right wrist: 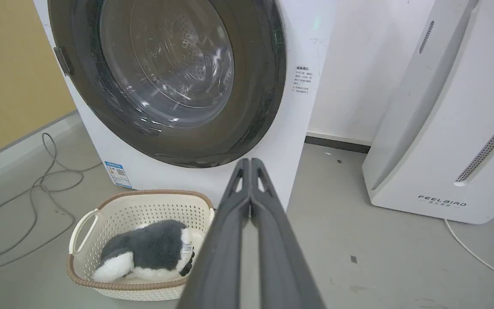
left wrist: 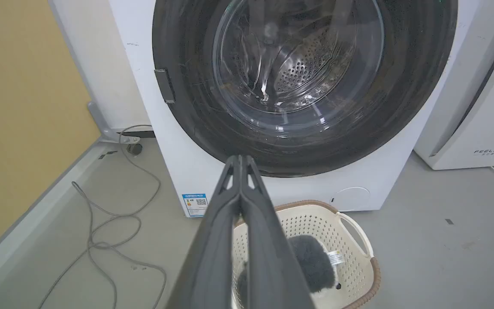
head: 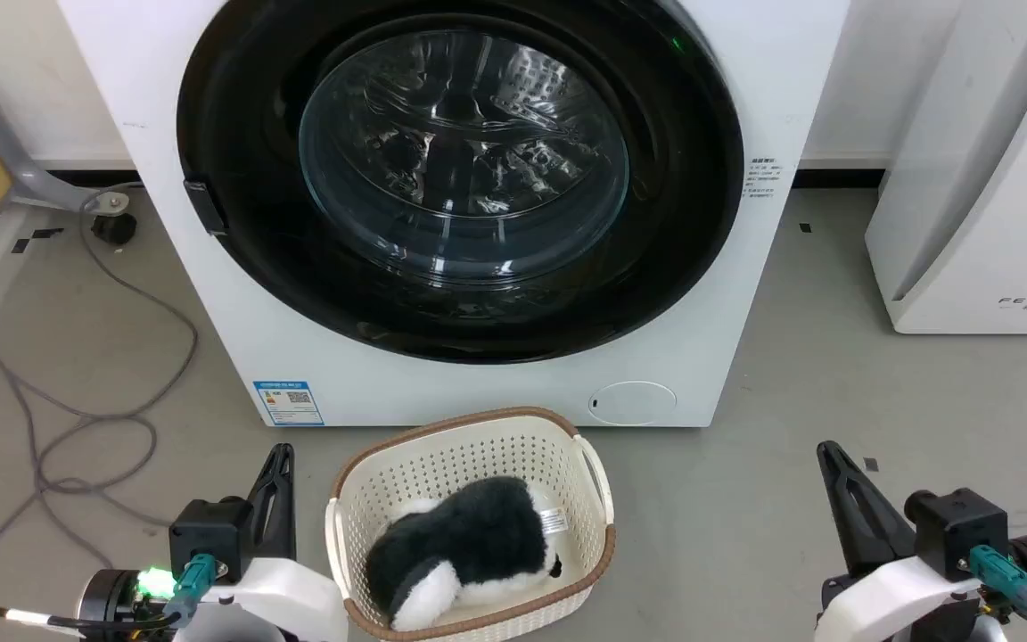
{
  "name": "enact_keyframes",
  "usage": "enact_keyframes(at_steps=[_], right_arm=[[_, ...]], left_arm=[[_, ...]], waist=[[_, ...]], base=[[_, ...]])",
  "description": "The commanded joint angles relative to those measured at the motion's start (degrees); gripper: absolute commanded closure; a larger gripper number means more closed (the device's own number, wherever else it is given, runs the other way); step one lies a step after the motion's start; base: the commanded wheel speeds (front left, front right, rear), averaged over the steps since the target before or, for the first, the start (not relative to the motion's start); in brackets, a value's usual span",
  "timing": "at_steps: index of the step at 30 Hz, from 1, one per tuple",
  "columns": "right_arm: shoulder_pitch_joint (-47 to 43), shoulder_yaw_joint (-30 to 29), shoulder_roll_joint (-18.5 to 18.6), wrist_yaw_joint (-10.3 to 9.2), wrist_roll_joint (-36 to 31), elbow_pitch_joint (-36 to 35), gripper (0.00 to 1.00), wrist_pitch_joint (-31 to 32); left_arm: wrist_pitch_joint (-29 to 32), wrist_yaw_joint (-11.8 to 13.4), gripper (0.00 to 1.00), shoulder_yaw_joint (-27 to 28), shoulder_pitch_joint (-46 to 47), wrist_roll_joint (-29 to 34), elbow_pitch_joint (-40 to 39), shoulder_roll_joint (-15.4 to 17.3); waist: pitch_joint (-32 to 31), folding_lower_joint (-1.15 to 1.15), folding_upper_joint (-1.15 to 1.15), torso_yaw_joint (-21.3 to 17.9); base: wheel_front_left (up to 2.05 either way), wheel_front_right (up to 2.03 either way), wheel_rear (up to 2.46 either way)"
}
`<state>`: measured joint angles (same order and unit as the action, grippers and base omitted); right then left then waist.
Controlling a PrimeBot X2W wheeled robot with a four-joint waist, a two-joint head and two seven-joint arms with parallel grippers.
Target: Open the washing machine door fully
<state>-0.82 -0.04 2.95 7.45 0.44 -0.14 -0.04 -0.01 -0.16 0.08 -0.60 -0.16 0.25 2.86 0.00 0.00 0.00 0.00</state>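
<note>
inside, drum holes (left wrist: 302, 71) behind door (left wrist: 401, 107)

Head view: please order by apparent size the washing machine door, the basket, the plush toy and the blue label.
1. washing machine door
2. basket
3. plush toy
4. blue label
The gaps are plain; none look alike.

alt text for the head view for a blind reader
A big white front-loading washing machine stands with its large round glossy black door shut. On the grey floor before it, a cream perforated plastic basket holds a black and white plush toy. The left gripper and right gripper, both shut, sit at the lower corners.
</note>
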Motion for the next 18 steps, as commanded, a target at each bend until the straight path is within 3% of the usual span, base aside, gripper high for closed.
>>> enact_keyframes(at_steps=[1, 18], right_arm=[[0.8, 0.0, -0.1, 0.03, -0.4, 0.1, 1.0, 0.0], [0.8, 0.0, -0.1, 0.03, -0.4, 0.1, 1.0, 0.0]], left_arm=[[0.0, 0.2, 1.0, -0.1, 0.6, 0.2, -0.2, 0.0], [0.0, 0.2, 1.0, -0.1, 0.6, 0.2, -0.2, 0.0]], waist=[[0.0, 0.0, 0.0, 0.0], [0.0, 0.0, 0.0, 0.0]], base=[[0.0, 0.0, 0.0], [0.0, 0.0, 0.0]])
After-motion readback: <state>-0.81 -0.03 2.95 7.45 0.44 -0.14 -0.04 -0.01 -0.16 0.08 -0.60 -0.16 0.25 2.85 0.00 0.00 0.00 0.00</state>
